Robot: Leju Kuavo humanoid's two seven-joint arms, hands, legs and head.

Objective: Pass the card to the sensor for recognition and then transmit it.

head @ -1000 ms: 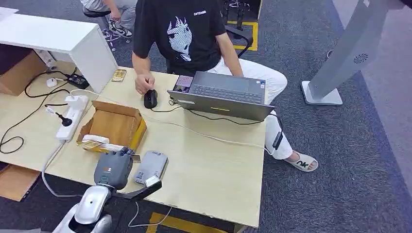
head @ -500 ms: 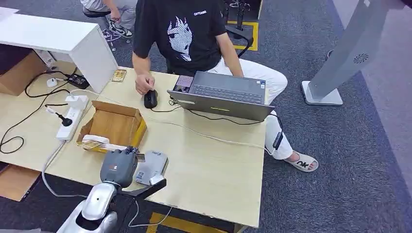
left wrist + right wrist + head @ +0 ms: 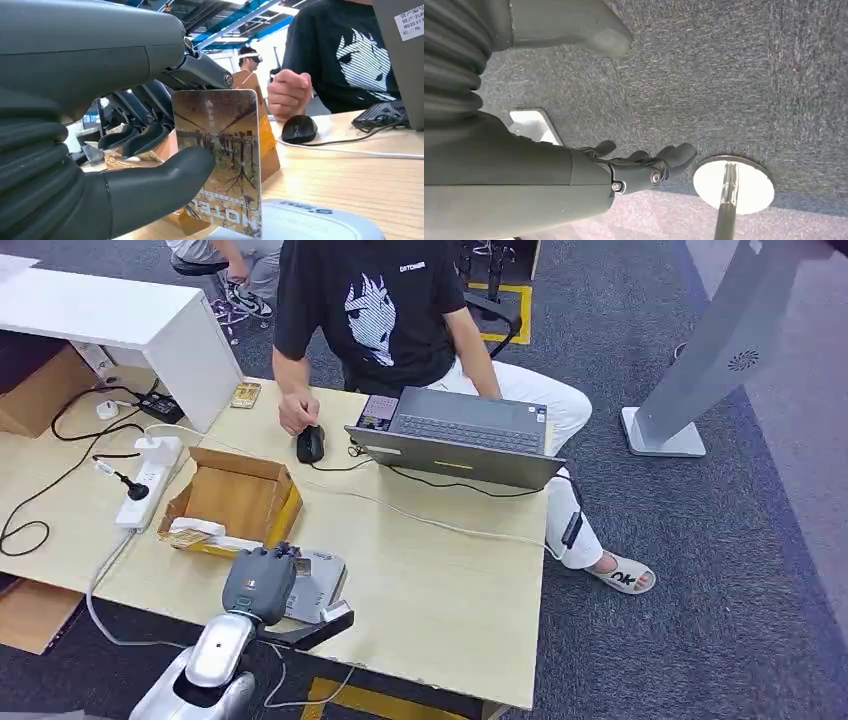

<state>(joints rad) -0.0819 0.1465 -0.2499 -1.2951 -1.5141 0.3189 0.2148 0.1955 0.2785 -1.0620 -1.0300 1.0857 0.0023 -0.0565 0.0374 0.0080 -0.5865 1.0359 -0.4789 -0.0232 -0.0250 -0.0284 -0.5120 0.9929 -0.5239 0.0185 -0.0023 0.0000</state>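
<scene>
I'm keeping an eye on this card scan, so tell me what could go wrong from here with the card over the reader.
1. The left hand pinches the card by one edge, thumb against fingers; it might slip or tilt over the grey sensor.
2. The sensor sits near the table edge; a downward push could nudge it off.
3. The cardboard box stands close by and could be bumped.

I can't read much: card (image 3: 222, 160) shows print I can't make out, sandal (image 3: 622, 578) has black letters, laptop sticker (image 3: 409, 21) too small.
</scene>
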